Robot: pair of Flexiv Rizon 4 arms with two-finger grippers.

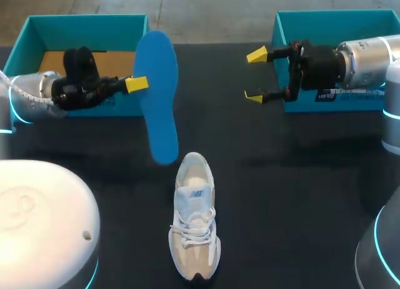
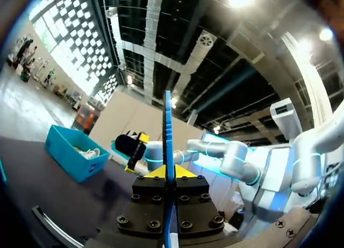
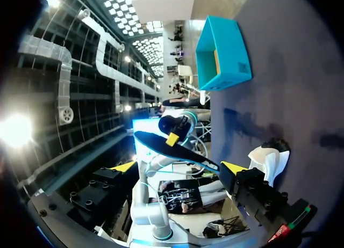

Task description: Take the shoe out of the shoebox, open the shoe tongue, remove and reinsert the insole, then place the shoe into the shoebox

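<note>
Shoe (image 1: 195,220) at front edge; insole (image 1: 156,95) out, clamped in left gripper (image 1: 136,84); right gripper (image 1: 255,76) spread, empty. Reinsertion next, probably: aim lower end into shoe opening.

The left gripper (image 2: 167,173) has its fingers (image 2: 153,174) clamped on the upright, edge-on blue insole (image 2: 167,119).

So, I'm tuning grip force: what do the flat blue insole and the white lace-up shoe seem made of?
The flat blue insole: likely foam, matt, thin edge-on in the left gripper. The white lace-up shoe: probably fabric with smoother beige panels, matt; cord laces.
</note>
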